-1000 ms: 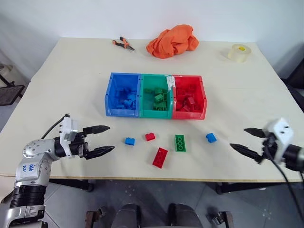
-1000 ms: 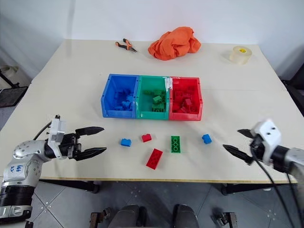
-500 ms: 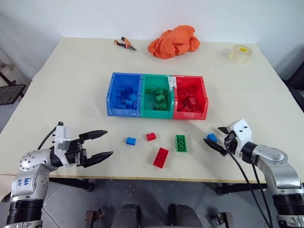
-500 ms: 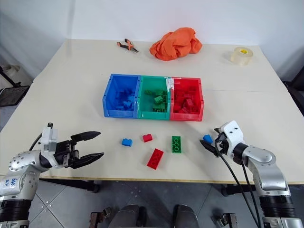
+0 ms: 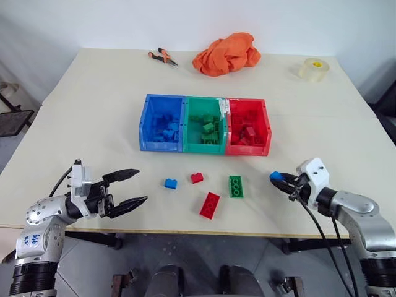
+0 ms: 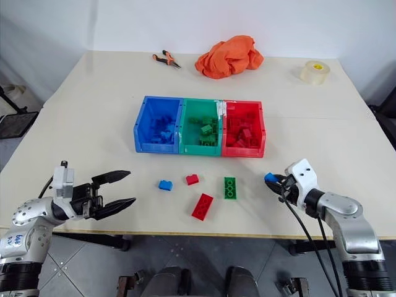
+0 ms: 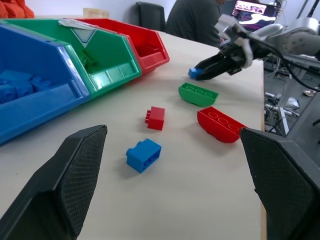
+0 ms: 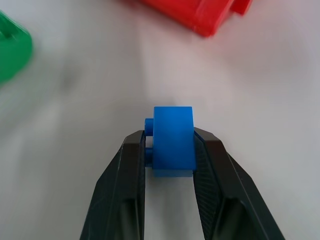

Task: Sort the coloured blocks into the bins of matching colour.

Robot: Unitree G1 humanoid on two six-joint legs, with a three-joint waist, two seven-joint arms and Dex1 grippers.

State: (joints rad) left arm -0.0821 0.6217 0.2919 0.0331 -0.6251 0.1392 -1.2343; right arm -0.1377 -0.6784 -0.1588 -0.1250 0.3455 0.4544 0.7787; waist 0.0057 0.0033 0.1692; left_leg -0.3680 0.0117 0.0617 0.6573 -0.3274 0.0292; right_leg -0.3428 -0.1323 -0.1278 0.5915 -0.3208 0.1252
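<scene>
Looking down through the head camera, I see my right gripper clamped on a short blue brick near the table's front right, its black fingers mostly in view, with the brick covering only the tips. My left gripper hangs over the front left of the table with its fingers spread wide and nothing between them. Between the two grippers lie four loose bricks: another blue brick, a short red brick just beside it, a long red brick whose long axis runs diagonally toward the bins, and a long green brick lying roughly front to back. Behind them the blue bin, green bin and red bin sit joined in a row, each with bricks inside that I cannot count. At the far edge are pliers, an orange cloth and a tape roll. In the left wrist view, the two fingers stand far apart and are cut off by the frame; the bins are cropped at the edge, and a person sits in the background beyond the table, only partly in frame. In the right wrist view, both fingers press against the sides of the blue brick, studs pointing sideways toward one finger; a green shape and a red shape are cut off at the edges and blurred.
</scene>
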